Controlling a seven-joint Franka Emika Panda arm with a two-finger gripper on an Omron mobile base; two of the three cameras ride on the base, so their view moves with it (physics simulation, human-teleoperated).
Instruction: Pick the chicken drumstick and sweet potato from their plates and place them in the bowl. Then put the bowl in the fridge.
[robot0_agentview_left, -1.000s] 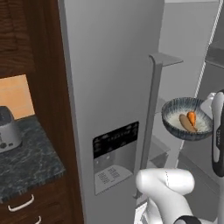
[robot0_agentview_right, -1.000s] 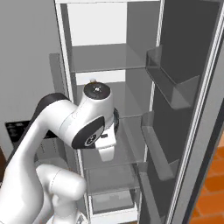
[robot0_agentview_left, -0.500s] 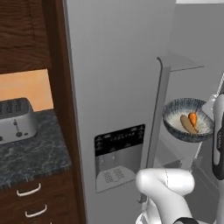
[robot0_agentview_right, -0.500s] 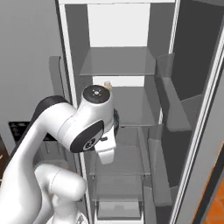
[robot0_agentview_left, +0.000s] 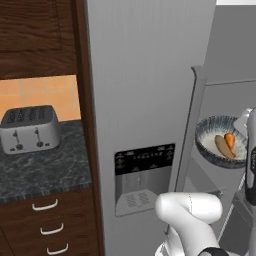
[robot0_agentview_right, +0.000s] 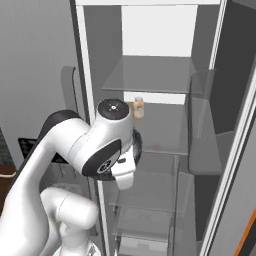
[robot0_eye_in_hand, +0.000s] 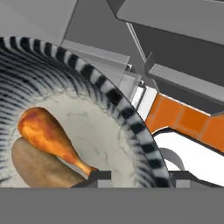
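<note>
Bowl (robot0_agentview_left: 219, 149) held up at open fridge (robot0_agentview_right: 155, 125), my fingers (robot0_eye_in_hand: 135, 177) clamped on its rim. Inside bowl: one chicken drumstick (robot0_eye_in_hand: 48, 133), one sweet potato (robot0_eye_in_hand: 37, 166), touching. One jar (robot0_agentview_right: 139, 107) on fridge shelf. One toaster (robot0_agentview_left: 28, 128) on counter.

Sitting at the back of a dark speckled counter (robot0_agentview_left: 45, 172): a silver four-slot toaster (robot0_agentview_left: 29, 129), against an orange tiled wall (robot0_agentview_left: 40, 92). Hanging above: a dark wood cabinet (robot0_agentview_left: 37, 35). Running below: wood drawers (robot0_agentview_left: 47, 225) with pale curved handles.
</note>
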